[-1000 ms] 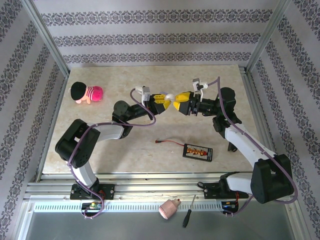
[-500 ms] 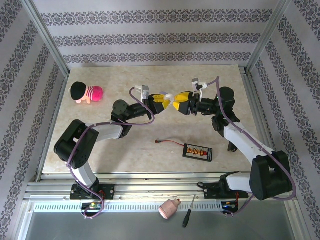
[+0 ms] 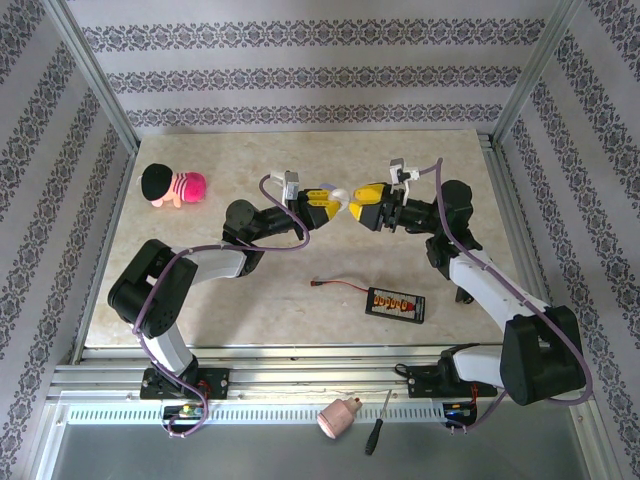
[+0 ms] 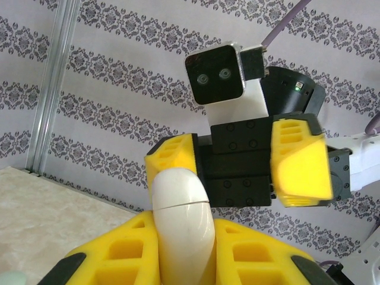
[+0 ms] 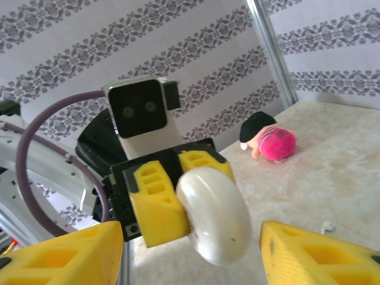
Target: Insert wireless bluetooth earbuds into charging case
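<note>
A white oval charging case [image 4: 181, 222] is clenched between the fingers of the left gripper [image 3: 323, 203] and held above the middle of the table [image 3: 200, 300]. The right gripper [image 3: 356, 204] is set at 3 o'clock of the case, facing it, with its jaws spread wide and nothing grasped. In the right wrist view, a tiny white earbud [image 5: 326, 226] is seen lying on the table at about 3 o'clock of the case. In the top view, a pink plush toy [image 3: 172, 185] is found at 9 o'clock of the case and a black pack with a red wire [image 3: 396, 303] at 5 o'clock.
</note>
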